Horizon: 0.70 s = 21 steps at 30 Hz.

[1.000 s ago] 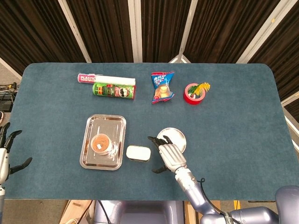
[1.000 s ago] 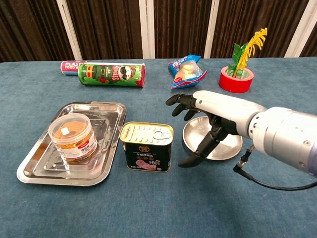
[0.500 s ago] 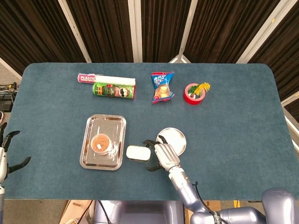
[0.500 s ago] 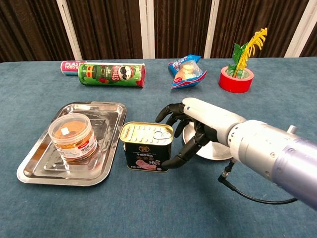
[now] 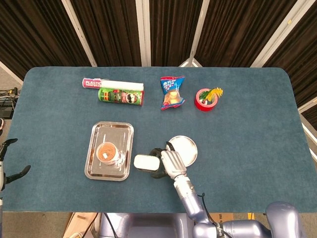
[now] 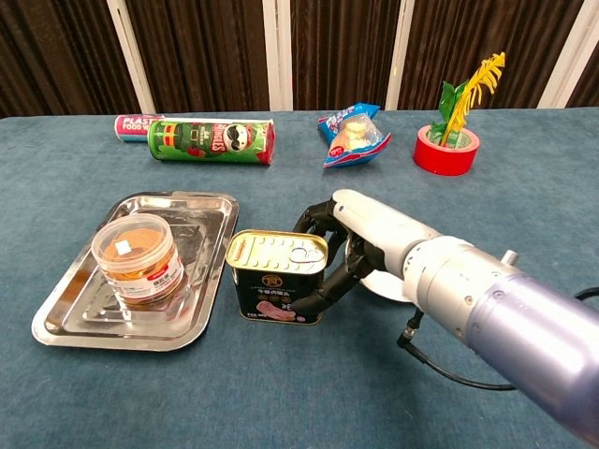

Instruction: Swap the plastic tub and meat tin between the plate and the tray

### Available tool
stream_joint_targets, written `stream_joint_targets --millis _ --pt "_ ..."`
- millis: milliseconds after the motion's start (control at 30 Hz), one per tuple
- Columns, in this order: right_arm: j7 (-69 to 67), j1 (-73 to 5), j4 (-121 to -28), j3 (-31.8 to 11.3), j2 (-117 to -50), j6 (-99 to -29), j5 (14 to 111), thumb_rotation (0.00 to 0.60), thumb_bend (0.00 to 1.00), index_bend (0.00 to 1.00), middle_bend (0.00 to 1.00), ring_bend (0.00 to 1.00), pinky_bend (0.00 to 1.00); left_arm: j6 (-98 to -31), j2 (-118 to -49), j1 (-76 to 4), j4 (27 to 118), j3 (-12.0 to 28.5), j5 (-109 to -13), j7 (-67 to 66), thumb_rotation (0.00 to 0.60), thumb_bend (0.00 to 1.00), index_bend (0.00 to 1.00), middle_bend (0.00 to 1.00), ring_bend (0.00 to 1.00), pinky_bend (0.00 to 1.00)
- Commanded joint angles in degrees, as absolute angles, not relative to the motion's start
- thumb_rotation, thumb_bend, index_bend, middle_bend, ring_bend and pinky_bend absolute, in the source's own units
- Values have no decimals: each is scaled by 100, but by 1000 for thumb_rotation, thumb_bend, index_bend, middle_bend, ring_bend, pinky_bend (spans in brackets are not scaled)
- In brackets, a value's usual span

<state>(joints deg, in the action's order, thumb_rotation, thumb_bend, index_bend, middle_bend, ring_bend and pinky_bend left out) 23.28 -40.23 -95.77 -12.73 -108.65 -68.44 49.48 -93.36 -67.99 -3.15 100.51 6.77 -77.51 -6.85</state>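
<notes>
Chest view: right hand (image 6: 342,245) has closed in from the plate (image 6: 388,285), now grasping the meat tin (image 6: 275,276).

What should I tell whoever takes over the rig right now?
Right hand: wrapped around the right end of the tin, fingers behind it and thumb at its front; a firm grip is not certain.
Left hand: open, off the table's left edge, holding nothing.
Tin stands upright on the cloth between tray and plate, on neither.
Tub sits in the tray.
Plate holds nothing.
Done: the tin is off both the plate and the tray.
Left: move the tub to the plate, put the tin in the tray.
</notes>
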Motion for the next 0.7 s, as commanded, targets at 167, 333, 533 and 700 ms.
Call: stream_joint_targets --millis 167,333,533,700 --pt "2197 -3981 -9271 -1388 -11201 -7027 5189 600 96 507 481 473 71 -9290 -6784 -299 10059 742 -7681 -600 600 43 260 0 0 29" --pt "2190 -3977 -9010 -1515 -11400 -7101 5220 600 125 558 507 497 94 -9277 -6785 -285 10067 772 -7658 -567 600 43 262 0 0 29" --pt "2037 -3910 -8837 -1632 -11489 -7049 5203 600 218 631 553 543 113 -9278 -6787 -265 10080 805 -7650 -531 600 45 265 0 0 29" --pt "1904 -3850 -8879 -1670 -11430 -6986 5272 600 312 702 612 600 113 -9239 -6785 -263 10086 830 -7611 -496 600 65 266 0 0 29"
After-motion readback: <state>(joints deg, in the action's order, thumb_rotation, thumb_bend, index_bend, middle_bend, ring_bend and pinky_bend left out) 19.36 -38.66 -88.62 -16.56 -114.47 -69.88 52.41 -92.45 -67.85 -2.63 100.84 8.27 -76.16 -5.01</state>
